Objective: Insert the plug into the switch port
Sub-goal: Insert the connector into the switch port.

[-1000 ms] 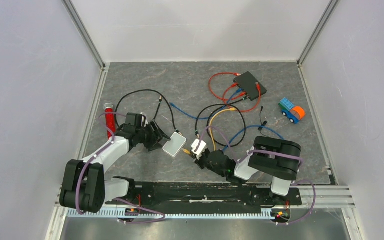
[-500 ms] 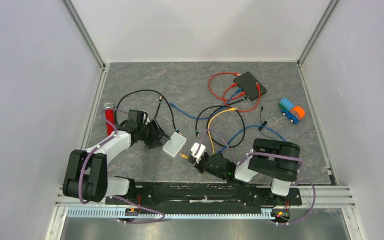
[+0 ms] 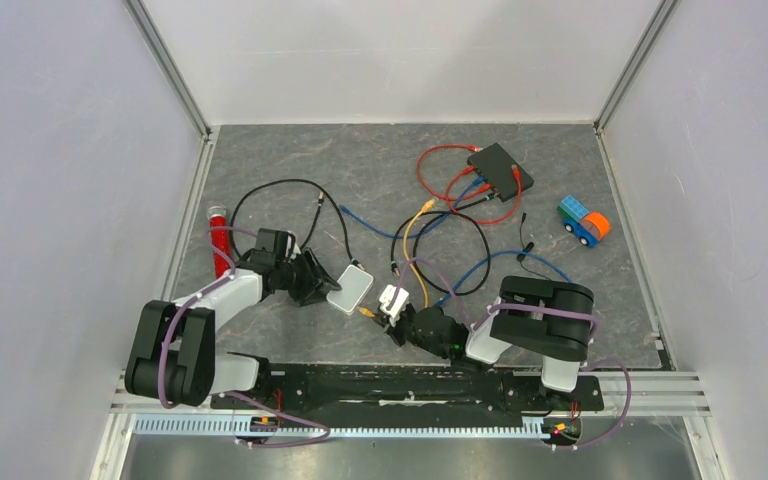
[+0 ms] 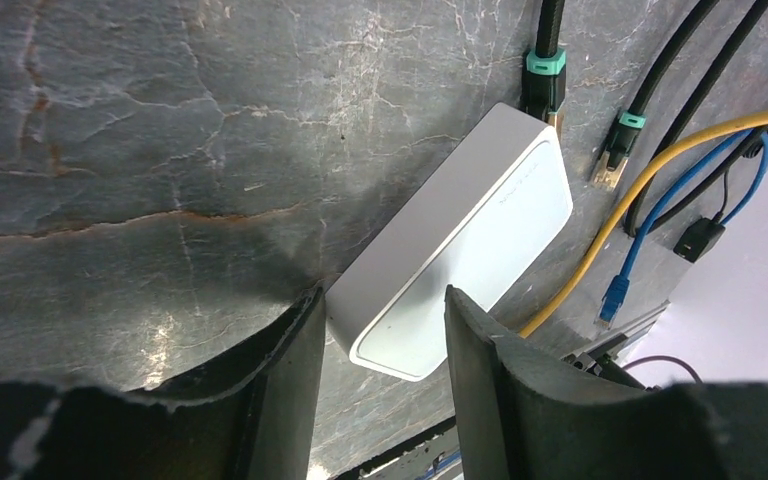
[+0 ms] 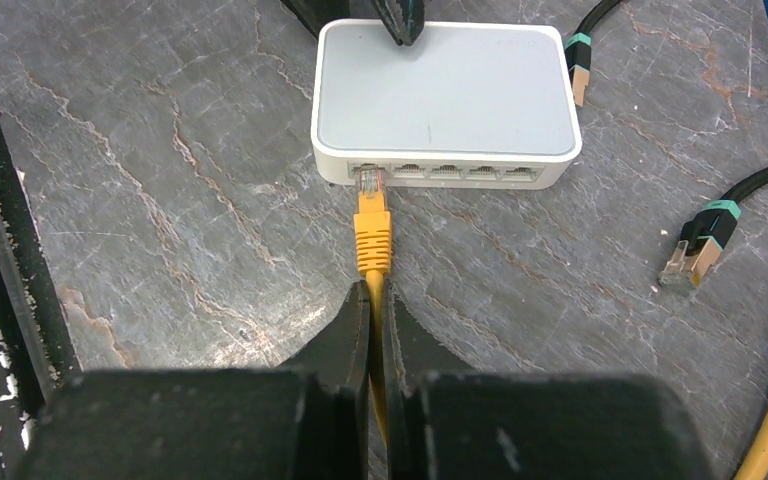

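Note:
The white switch [image 5: 445, 100] lies flat on the grey mat, its row of ports [image 5: 450, 172] facing my right gripper [image 5: 376, 290]. That gripper is shut on the yellow cable just behind the yellow plug [image 5: 373, 228]. The plug's clear tip sits at the mouth of the leftmost port. In the left wrist view my left gripper [image 4: 380, 300] stands open, its fingers [image 4: 285, 380] straddling the near end of the switch [image 4: 470, 240]. One fingertip rests over the switch's far edge. In the top view the switch [image 3: 349, 289] lies between the two grippers.
Loose black cables with teal-collared plugs [image 5: 698, 245] lie right of the switch, and a blue cable [image 4: 615, 290] beside them. A black switch [image 3: 500, 170] with red cables sits at the back right, a toy truck [image 3: 584, 221] beyond it, a red tube [image 3: 220, 240] at left. The black rail [image 5: 0, 250] runs along the near edge.
My left gripper swung back in against the switch and its jaws narrowed. My right gripper carried the plug a little left, toward the switch's ports, and the yellow cable shifted with it.

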Controlling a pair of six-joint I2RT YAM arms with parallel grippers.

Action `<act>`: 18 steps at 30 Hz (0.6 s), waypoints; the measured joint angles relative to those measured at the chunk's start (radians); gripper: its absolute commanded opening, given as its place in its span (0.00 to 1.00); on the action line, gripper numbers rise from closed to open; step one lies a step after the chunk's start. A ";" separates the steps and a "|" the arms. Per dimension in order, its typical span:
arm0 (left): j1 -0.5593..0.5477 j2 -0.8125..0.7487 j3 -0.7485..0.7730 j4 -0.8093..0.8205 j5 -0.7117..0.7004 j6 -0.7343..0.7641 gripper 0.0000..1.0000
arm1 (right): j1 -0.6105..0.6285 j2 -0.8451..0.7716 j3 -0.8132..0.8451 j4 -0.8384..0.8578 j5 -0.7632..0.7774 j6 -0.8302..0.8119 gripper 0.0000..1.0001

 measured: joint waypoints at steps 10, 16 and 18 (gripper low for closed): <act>0.000 -0.039 -0.043 0.021 0.018 -0.004 0.50 | 0.000 0.011 0.000 0.025 0.001 0.007 0.00; 0.000 -0.048 -0.062 0.053 0.019 -0.012 0.49 | 0.000 0.064 -0.001 0.088 0.003 0.007 0.00; 0.000 -0.051 -0.070 0.066 0.021 -0.019 0.49 | 0.000 0.075 -0.001 0.106 0.003 0.007 0.00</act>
